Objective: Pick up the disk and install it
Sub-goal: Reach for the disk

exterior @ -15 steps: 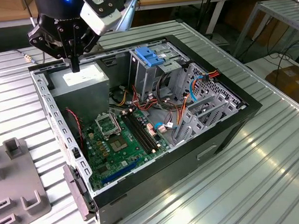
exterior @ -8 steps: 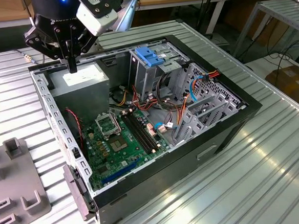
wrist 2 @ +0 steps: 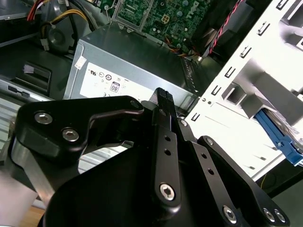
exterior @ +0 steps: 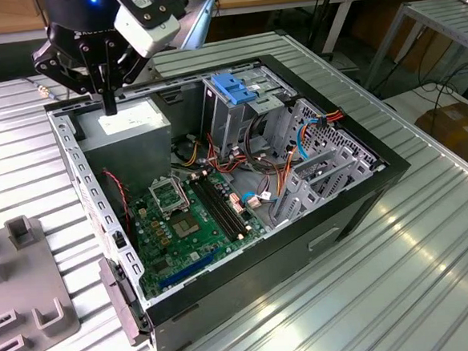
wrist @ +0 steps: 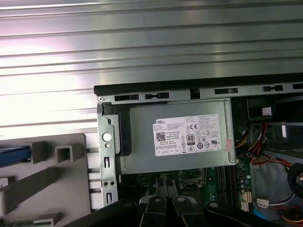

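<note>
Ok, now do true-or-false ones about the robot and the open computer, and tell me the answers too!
The computer case is open, so its insides show. True.
The pincer is gripping something. False: it is shut and empty, above the grey box with the white sticker.
The circuit board is green. True.
The case rests on wood. False: the table is ribbed metal.

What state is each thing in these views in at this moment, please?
Hand: shut, empty, above the power supply.
Computer case: open, lying on its side.
Power supply: mounted inside the case.
Motherboard: installed, exposed.
Blue bracket: seated on the drive cage.
Disk: outside the case, not held.
</note>
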Available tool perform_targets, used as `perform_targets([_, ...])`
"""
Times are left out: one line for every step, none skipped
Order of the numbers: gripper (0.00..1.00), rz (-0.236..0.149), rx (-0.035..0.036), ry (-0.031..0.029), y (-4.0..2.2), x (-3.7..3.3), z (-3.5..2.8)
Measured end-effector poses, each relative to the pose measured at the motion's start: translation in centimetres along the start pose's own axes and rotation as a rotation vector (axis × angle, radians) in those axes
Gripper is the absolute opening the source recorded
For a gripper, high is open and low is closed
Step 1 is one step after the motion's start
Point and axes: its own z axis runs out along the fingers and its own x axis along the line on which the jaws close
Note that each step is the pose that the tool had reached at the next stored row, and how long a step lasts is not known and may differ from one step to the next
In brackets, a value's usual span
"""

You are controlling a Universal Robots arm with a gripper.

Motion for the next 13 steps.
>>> perform_targets([0.1,0.0,-0.0001,0.0,-0.01,0.07,0.0])
perform_targets([0.1,0.0,-0.0001,0.0,-0.01,0.12,0.0])
perform_targets([0.1,0.0,-0.0001,0.0001,-0.01,0.19,0.0])
perform_targets([0.1,0.0,0.0,0.0001,-0.02,0.24,-0.01])
perform_targets([0.1,0.0,-0.0001,0.0001,-0.03,0.32,-0.01])
perform_targets([0.1,0.0,0.0,0.0002,-0.03,0.37,-0.01])
perform_targets([0.1,0.0,0.0,0.0002,-0.03,0.45,-0.01])
perform_targets([0.1,0.0,0.0,0.0003,-0.04,0.5,-0.01])
perform_targets([0.1,0.0,0.0,0.0003,-0.04,0.56,-0.01])
perform_targets([0.1,0.0,0.0,0.0003,-0.05,0.61,-0.01])
perform_targets([0.1,0.0,0.0,0.0004,-0.05,0.68,-0.02])
perform_targets([0.1,0.0,0.0,0.0004,-0.06,0.73,-0.02])
perform_targets([0.1,0.0,0.0,0.0004,-0.06,0.81,-0.02])
